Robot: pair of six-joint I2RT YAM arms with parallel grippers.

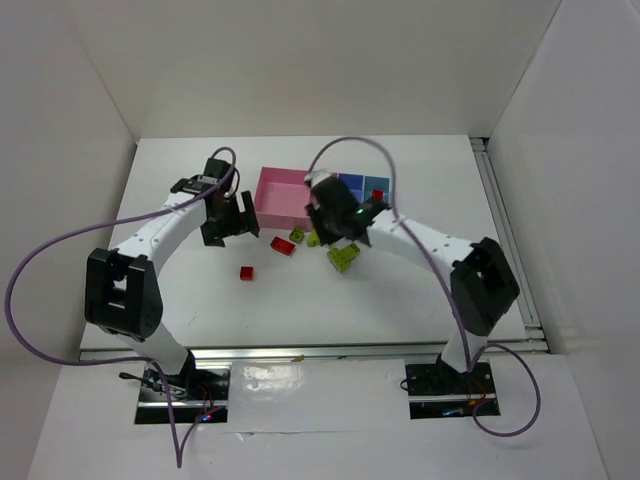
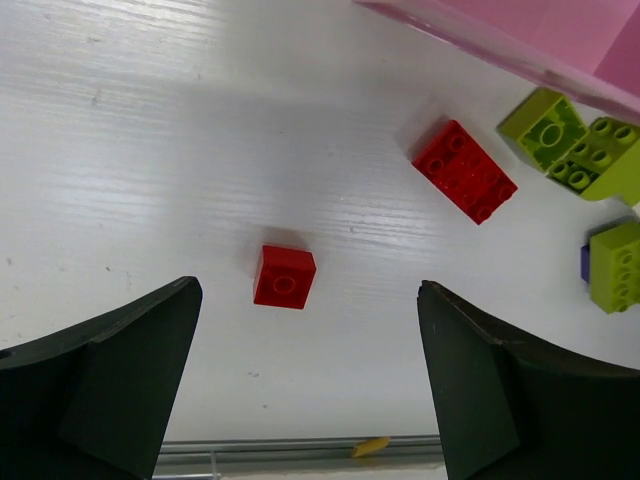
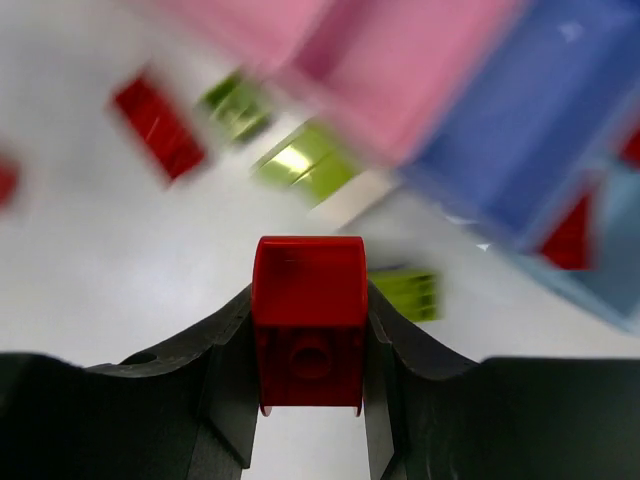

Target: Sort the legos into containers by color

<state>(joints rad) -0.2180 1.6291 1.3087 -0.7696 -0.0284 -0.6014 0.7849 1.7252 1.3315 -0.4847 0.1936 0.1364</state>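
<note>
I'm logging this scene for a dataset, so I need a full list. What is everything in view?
Table: one, white.
Bins: joined row, far side; pink bin left, blue bins right.
Red bricks: five seen; small red brick and long red brick on the table, two binned red bricks in the blue bins, held red brick.
Yellow-green bricks: three, near the pink bin.
Cables: two, purple.
Left gripper: open, empty.
Right gripper: shut on held red brick.

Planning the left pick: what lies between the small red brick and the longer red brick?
Only bare table separates the small red brick and longer red brick; the left wrist view shows it.
</note>
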